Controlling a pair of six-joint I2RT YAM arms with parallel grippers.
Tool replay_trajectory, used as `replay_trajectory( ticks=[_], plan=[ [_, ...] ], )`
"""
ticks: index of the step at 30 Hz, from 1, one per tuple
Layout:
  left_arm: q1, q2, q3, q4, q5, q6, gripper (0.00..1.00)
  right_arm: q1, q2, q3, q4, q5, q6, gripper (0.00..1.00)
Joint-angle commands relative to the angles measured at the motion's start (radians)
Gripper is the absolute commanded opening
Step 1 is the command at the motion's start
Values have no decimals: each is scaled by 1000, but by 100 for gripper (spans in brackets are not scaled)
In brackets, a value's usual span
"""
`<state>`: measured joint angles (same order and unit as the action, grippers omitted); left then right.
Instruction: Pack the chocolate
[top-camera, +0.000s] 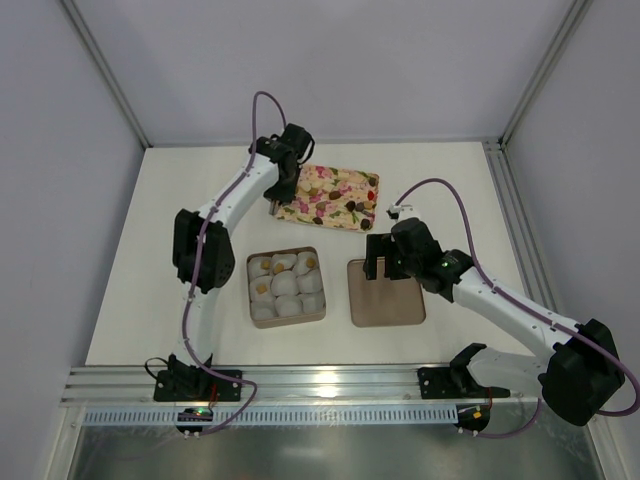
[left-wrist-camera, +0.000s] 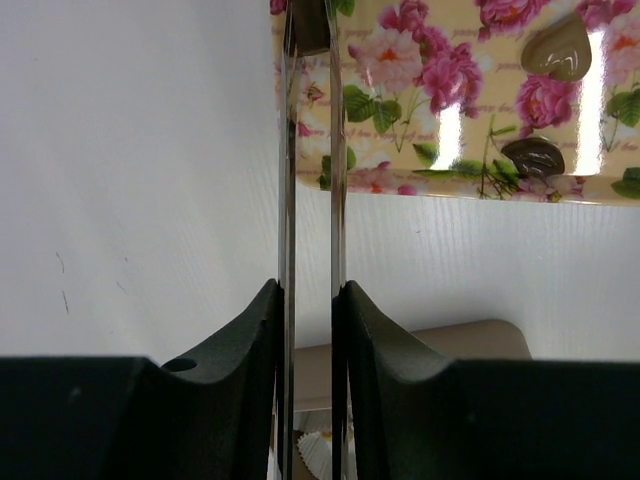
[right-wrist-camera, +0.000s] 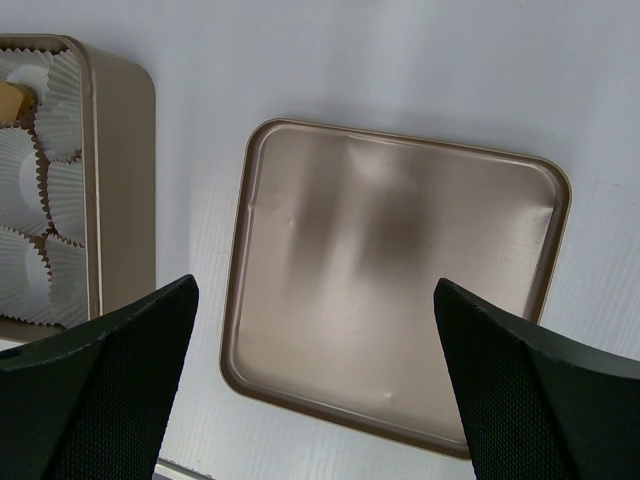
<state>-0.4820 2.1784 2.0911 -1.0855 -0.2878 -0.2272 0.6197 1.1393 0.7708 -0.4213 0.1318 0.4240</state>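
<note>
- On the left, the left gripper (top-camera: 284, 168) is clamping a pair of metal tweezers (left-wrist-camera: 338, 200). Its jaws are pinching in on the two thin blades, which are pointing at the left edge of the floral tray (top-camera: 330, 185).
- Loose chocolate is lying on that tray. In the left wrist view a tan heart-shaped chocolate (left-wrist-camera: 560, 50) and a dark brown chocolate (left-wrist-camera: 533, 157) are sitting well to the right of the tweezer tips.
- The step in hand appears to be a pick from the tray. Doing it well probably means squeezing only hard enough to hold a piece without crushing or flicking it. The piece should then come straight up before it is carried to a vacant cup.
- Something brownish is showing between the blade tips, but the top edge of the wrist view is cutting it off. Whether a piece is already pinched there cannot be told.
- Nearer the arms, the square brown box (top-camera: 290, 324) is sitting open, lined with white paper cups (top-camera: 287, 283). A few tan chocolates (top-camera: 310, 262) are nestling in the cups; from overhead the exact count is hard to make out.
- Just to the right of the box, the box lid (right-wrist-camera: 400, 300) is lying flat on the table.
- Above the lid, the right gripper (right-wrist-camera: 315, 290) is hovering with its fingers spread wide, grasping nothing.
</note>
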Motion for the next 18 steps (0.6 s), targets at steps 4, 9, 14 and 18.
replay_trajectory(
  ticks=[4, 9, 14, 18],
  plan=[
    [5, -150, -2, -31, 12, -6, 15, -3, -19, 19, 4, 17, -2, 100],
    [5, -207, -40, -39, 39, -18, 13, -3, -36, 13, 4, 14, 6, 100],
    [5, -301, -127, -13, 87, -31, 13, -3, -41, 5, 3, 12, 7, 100],
    [5, -324, -166, 1, 95, -24, 13, -3, -38, 2, 9, 8, 9, 100]
  ],
)
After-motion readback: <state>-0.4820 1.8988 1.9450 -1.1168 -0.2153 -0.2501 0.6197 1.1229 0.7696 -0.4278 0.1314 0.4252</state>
